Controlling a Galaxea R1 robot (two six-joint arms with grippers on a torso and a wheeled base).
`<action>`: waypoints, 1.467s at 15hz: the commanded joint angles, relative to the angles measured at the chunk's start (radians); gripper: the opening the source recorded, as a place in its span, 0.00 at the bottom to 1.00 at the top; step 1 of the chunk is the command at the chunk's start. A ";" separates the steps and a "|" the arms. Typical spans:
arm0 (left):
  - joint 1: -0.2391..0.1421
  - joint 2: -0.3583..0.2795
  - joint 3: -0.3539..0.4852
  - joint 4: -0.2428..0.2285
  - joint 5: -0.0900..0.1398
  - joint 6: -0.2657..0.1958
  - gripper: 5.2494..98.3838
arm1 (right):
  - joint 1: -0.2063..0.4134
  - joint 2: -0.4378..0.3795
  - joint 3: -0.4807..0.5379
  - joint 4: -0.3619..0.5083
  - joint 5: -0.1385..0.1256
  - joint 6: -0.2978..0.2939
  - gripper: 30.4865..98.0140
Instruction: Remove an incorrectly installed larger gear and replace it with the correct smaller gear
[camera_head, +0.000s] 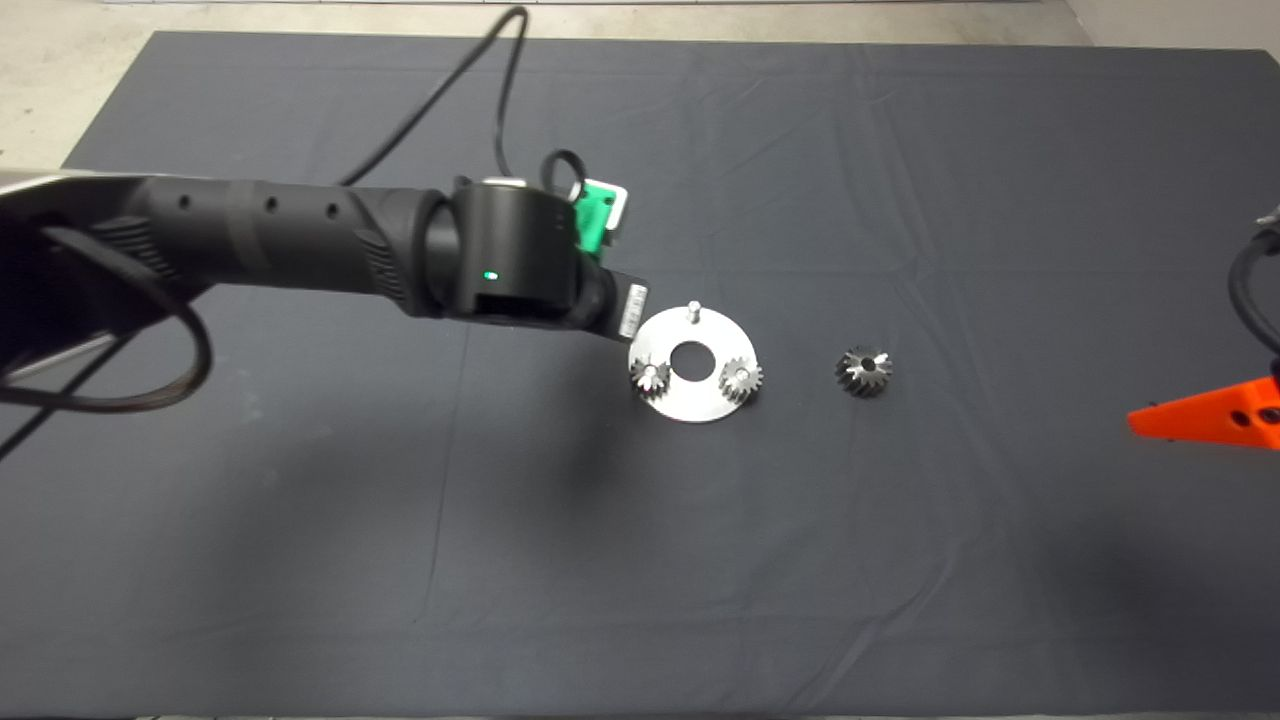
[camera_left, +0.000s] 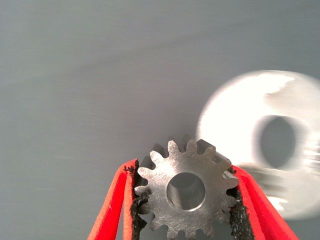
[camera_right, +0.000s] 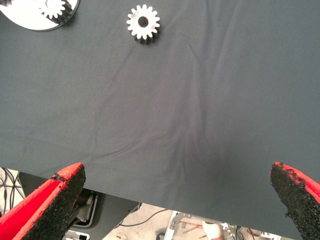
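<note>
Two small gears sit on the plate (camera_head: 700, 405) at 4 and 8 o'clock; larger gear (camera_head: 864, 371) lies on mat at plate's 3 o'clock. Left wrist: left gripper (camera_left: 186, 200) clamps smaller gear (camera_left: 186, 192) w/ both pads. Right wrist: right gripper (camera_right: 175, 200) spread wide, empty.

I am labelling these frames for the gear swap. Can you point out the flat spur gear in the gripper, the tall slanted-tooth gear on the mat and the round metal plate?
flat silvery spur gear (camera_left: 186, 192), left wrist view, face beside bore.
tall grey slanted-tooth gear (camera_head: 864, 371), head view, top face.
round silvery metal plate (camera_head: 690, 398), head view, bare lower face.
</note>
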 joint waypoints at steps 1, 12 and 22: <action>-0.030 0.110 -0.099 -0.032 0.002 -0.021 0.29 | 0.020 -0.007 0.004 0.032 -0.039 0.006 1.00; -0.024 0.237 -0.367 -0.050 -0.113 0.036 0.29 | 0.020 -0.010 0.004 0.032 -0.039 0.006 1.00; -0.018 0.242 -0.424 -0.080 -0.236 0.220 0.29 | 0.020 -0.009 0.004 0.032 -0.039 0.008 1.00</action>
